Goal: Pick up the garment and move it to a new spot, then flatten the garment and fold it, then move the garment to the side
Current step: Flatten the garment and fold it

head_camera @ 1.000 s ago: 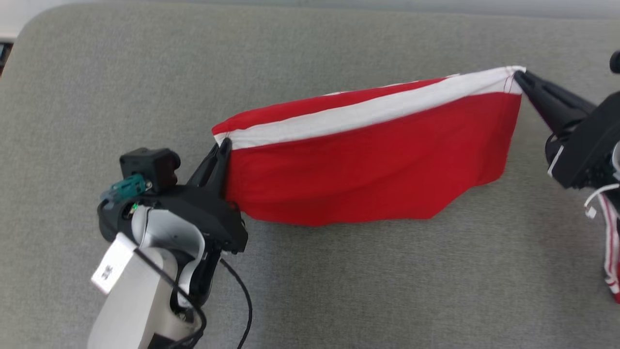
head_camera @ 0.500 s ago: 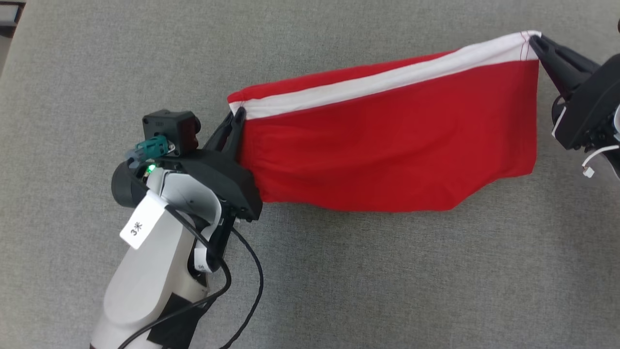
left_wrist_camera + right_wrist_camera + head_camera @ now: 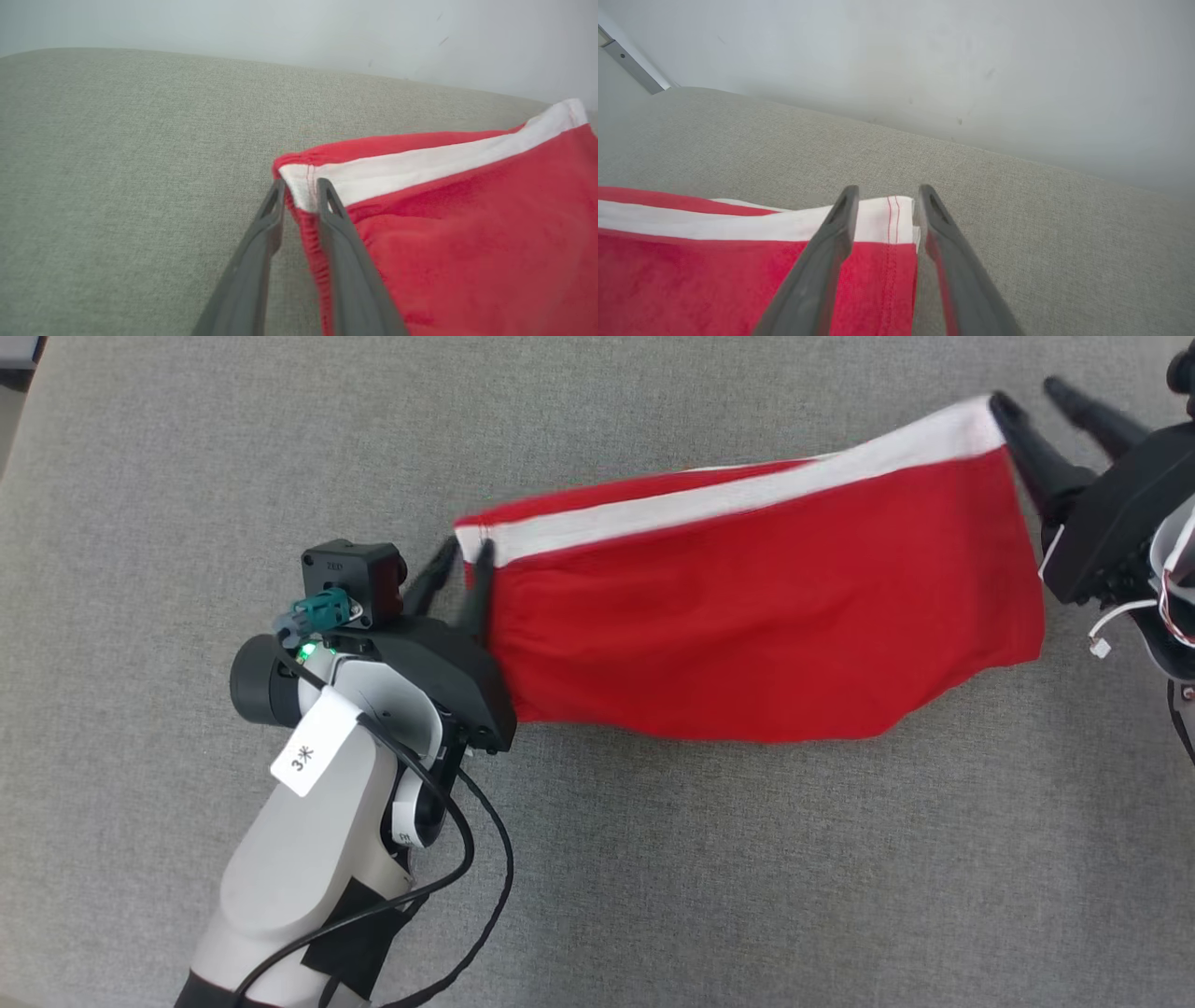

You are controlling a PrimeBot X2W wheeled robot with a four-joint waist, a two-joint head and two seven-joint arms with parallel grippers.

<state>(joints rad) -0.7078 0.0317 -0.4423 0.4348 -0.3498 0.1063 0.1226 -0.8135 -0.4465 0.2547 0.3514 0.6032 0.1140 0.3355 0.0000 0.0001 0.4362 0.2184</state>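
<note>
Spanning the grey bench (image 3: 653, 896), the red garment (image 3: 747, 616) sits between your left gripper (image 3: 465, 553), fingers apart around one white-banded corner, and your right gripper (image 3: 1026, 394), fingers parted around the other.

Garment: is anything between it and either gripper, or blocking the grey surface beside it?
Nothing visible does. The left gripper and right gripper each straddle a white-banded corner of the garment, jaws open, and nothing lies on the grey surface around it.
</note>
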